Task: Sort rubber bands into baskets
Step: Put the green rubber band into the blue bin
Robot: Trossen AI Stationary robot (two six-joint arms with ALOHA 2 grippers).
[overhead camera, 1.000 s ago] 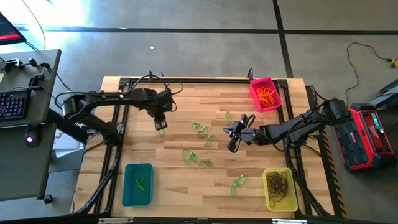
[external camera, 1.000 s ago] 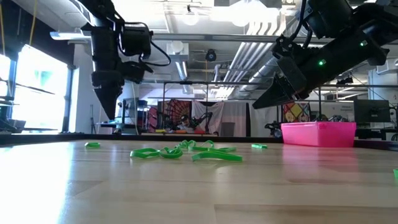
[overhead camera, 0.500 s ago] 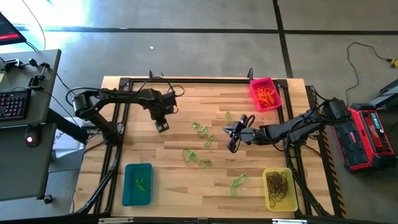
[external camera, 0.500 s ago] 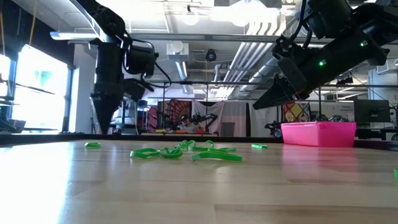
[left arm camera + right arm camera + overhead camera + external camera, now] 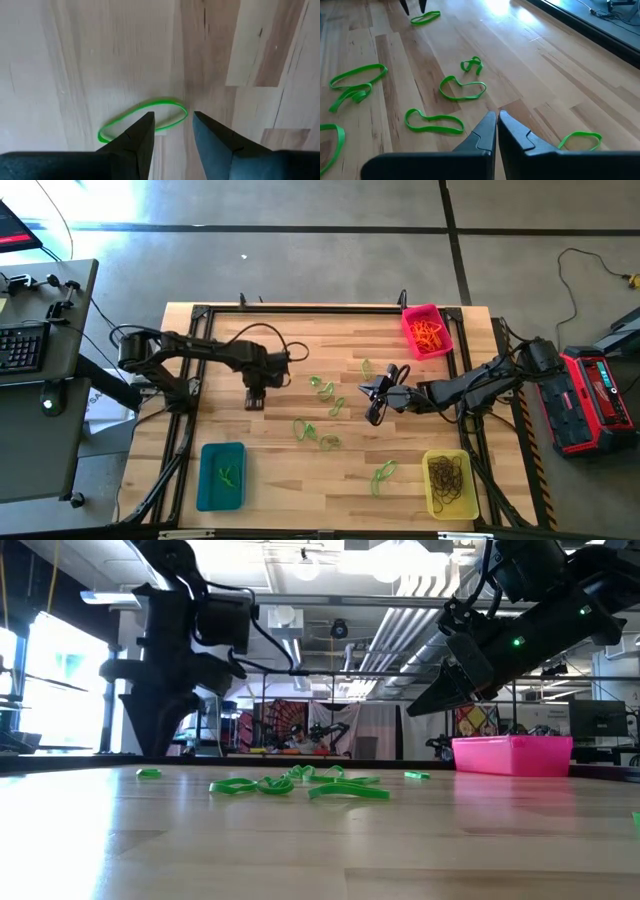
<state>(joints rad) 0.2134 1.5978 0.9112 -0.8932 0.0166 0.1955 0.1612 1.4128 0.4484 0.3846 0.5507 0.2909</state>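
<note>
The left tool (image 5: 172,131) has descended to the wooden table (image 5: 300,480) with fingers parted astride a bright green rubber band (image 5: 142,117) at far left, ready to grasp; the right tool (image 5: 497,126) hovers closed at centre-right.

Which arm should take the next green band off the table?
Left. The left gripper is open, pointing down at the table with a green rubber band lying just past its fingertips. The right gripper is shut and hangs above the table near the middle, with the loose bands ahead of it.
</note>
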